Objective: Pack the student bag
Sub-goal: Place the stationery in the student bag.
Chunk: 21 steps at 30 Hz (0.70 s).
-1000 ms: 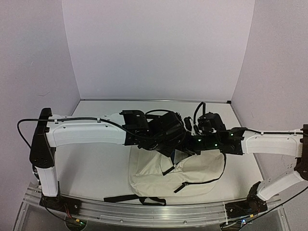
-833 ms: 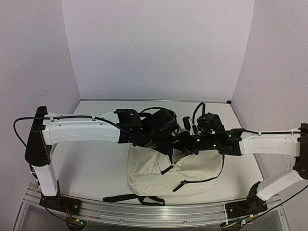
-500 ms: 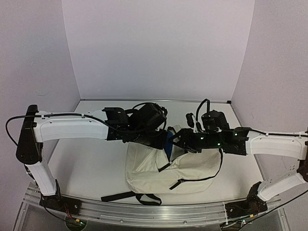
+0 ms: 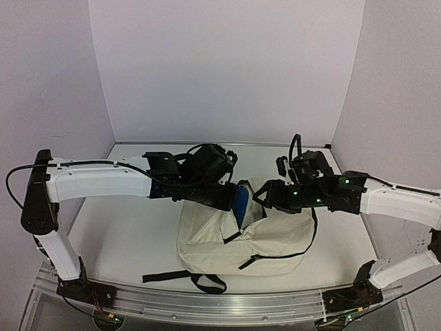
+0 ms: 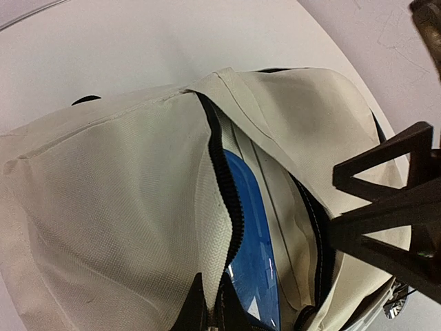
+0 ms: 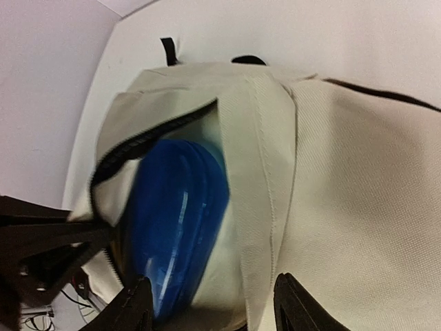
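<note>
The packing looked well under way but unfinished: a glossy blue flat item (image 6: 176, 221) sat inside the main opening of the student bag (image 4: 275, 238), its upper part showing above the unzipped black zipper (image 5: 224, 200), so pushing it fully down, adding anything else and zipping up appeared to remain. No other item to pack was visible on the table (image 4: 131, 234). The cream bag lay in the middle of the table toward its near edge, a black strap (image 4: 179, 278) trailing close to that edge and its mouth lifted toward the far side. The left gripper (image 5: 210, 307) was closed, pinching the zippered lip of the opening and holding it up and away on the left side of the mouth. The right gripper (image 6: 215, 303) had its jaws wide apart, poised just over the mouth from the right; the blue item's end and a cream fabric band lay between them, with neither finger visibly pressing on anything.
</note>
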Each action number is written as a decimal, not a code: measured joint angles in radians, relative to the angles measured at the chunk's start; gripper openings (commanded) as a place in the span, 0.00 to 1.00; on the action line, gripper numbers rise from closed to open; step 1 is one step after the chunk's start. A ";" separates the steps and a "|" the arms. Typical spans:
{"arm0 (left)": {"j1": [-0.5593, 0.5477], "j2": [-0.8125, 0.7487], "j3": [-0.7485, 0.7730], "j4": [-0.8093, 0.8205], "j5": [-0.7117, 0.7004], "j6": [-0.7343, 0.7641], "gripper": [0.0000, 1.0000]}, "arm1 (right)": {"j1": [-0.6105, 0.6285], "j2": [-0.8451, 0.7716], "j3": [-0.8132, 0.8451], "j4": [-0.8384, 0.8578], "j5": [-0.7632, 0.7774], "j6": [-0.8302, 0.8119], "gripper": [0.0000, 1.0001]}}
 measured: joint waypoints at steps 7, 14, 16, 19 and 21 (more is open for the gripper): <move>0.005 0.000 0.000 0.000 0.013 0.008 0.00 | 0.000 0.092 0.001 -0.030 -0.001 -0.021 0.17; 0.022 0.000 0.000 0.004 0.045 0.037 0.00 | 0.000 0.127 0.046 -0.021 -0.014 -0.037 0.00; 0.027 0.000 0.000 0.006 0.056 0.055 0.00 | 0.000 0.128 0.055 -0.014 -0.021 -0.035 0.00; 0.040 0.000 0.010 0.009 0.117 0.116 0.00 | 0.000 0.128 0.063 0.021 -0.032 -0.023 0.00; 0.054 0.007 0.024 0.004 0.185 0.162 0.00 | 0.000 0.129 0.063 0.032 -0.031 -0.012 0.00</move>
